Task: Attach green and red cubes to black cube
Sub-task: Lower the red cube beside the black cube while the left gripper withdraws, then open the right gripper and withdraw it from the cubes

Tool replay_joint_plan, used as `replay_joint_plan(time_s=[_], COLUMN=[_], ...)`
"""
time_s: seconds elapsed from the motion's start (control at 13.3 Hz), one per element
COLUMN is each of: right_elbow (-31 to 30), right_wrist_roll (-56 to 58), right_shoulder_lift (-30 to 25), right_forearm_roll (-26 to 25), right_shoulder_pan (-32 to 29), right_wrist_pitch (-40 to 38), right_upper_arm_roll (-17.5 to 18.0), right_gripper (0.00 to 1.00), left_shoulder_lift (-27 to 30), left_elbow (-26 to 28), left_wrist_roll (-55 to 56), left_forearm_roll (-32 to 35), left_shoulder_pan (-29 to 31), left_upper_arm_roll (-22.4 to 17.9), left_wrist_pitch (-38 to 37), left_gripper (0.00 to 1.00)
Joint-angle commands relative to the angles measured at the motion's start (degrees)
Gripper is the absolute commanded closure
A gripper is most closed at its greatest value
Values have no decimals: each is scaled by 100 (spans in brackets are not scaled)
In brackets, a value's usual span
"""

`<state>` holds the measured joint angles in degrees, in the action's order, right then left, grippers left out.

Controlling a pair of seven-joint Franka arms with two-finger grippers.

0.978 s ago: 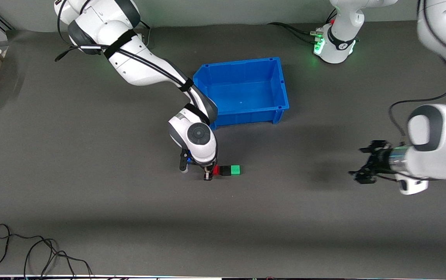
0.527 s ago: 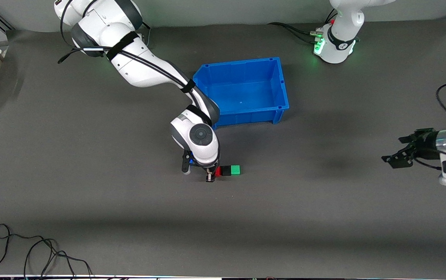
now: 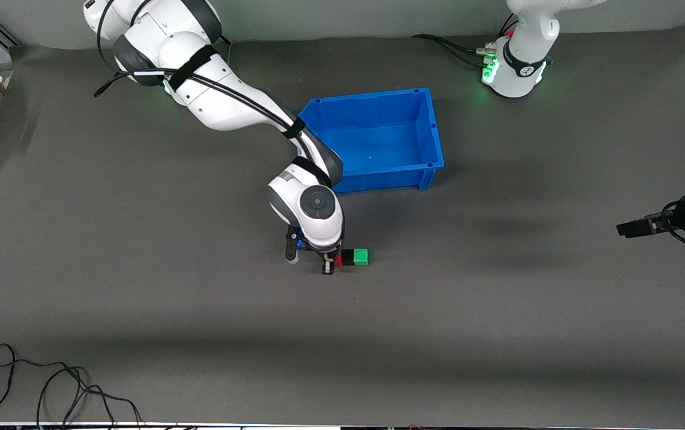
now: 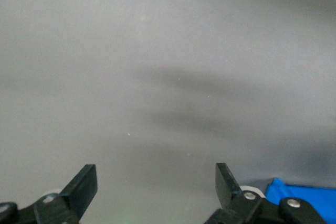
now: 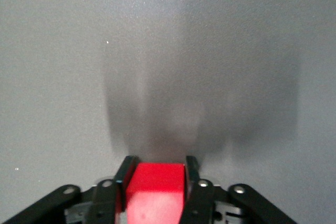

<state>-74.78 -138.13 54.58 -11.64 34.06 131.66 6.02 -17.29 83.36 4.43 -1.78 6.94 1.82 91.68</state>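
Near the blue bin [image 3: 378,134], my right gripper [image 3: 330,263] clamps the red cube [image 5: 156,190] against the black cube [image 3: 348,257].
Green cube [image 3: 361,257] joins black's other face; my left gripper [image 4: 156,187] is open, rising and drawing away.

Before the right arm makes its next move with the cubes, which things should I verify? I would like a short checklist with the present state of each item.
1. Right gripper shut on red cube: ok.
2. Red cube touching black cube: ok, as far as the front view shows.
3. Green cube against the black cube: ok.
4. Firmly attached: cannot tell.
5. Left gripper open, away at the left arm's end: ok.
6. Blue bin apart from the row: ok.
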Motion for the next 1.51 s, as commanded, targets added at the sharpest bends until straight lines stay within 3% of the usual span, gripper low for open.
replay_joint_plan(time_s=[0.0,0.23,0.53,0.75,0.9,1.05,1.28,1.43], right_elbow=[445,613,552,508,508,482,438,184], right_wrist_roll=[154,425,2690,4815,6159,7758,10183,11592], right_shoulder_lift=[97,-297,-1429,-2300,-2784,-3215,-3751,-4112], right_forearm_roll=[-120,-32,1126,1233,1715,1796,1762,1700], right_shoulder_pan=[-5,-84,-539,-1101,-1733,-2313,-3123,-3283], right_wrist_pitch=[-167,-499,-1894,-3371,-4092,-4778,-5316,-5317], right_upper_arm_roll=[31,93,75,84,66,49,-56,-353], right_gripper=[0,0,0,1,1,2,2,2], left_shoulder_lift=[480,910,1070,1263,1316,1316,1325,1368], left_elbow=[48,302,330,592,637,602,576,567], left_wrist_roll=[-320,-320,-320,-329,-329,-355,-566,-566], left_forearm_roll=[108,108,134,143,143,134,134,143], left_shoulder_pan=[-122,-385,-720,-852,-896,-914,-1054,-1212], left_upper_arm_roll=[2,2,2,2,2,-15,-164,-375], left_wrist_pitch=[-185,-142,-150,-54,-36,-45,-98,-107], left_gripper=[0,0,0,0,0,0,0,0])
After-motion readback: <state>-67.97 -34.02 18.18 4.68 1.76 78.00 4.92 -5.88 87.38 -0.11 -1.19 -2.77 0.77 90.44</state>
